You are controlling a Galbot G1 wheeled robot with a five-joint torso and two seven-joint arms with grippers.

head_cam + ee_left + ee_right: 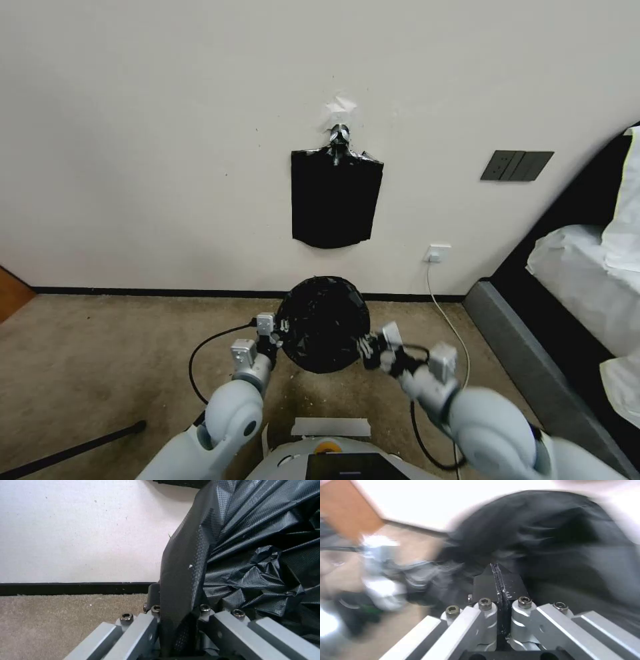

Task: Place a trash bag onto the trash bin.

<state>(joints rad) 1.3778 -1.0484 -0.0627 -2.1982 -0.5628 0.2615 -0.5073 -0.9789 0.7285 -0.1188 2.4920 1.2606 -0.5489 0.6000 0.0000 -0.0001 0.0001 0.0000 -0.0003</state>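
Arms reach forward from the robot's body toward a round black shape on the carpet: the trash bag (323,323), spread over what is presumably the trash bin, whose own surface is hidden under the plastic. The left end effector (280,335) sits at the bag's left edge, and the left wrist view shows it pinching a taut fold of the crinkled black film (186,562) between its closed fingers. The right end effector (367,347) is at the bag's right edge; its fingers (488,583) are pressed together (the right wrist view is blurred, so whether any plastic lies between them cannot be told). A white cable (447,313) runs across the carpet (100,353) from a wall socket (437,253) near the bed (573,267) on the right. Farther back, on the wall above the bag, a flat bundle of black bags (335,200) hangs from a metal hook (339,135), and a dark switch panel (517,165) sits to its right.
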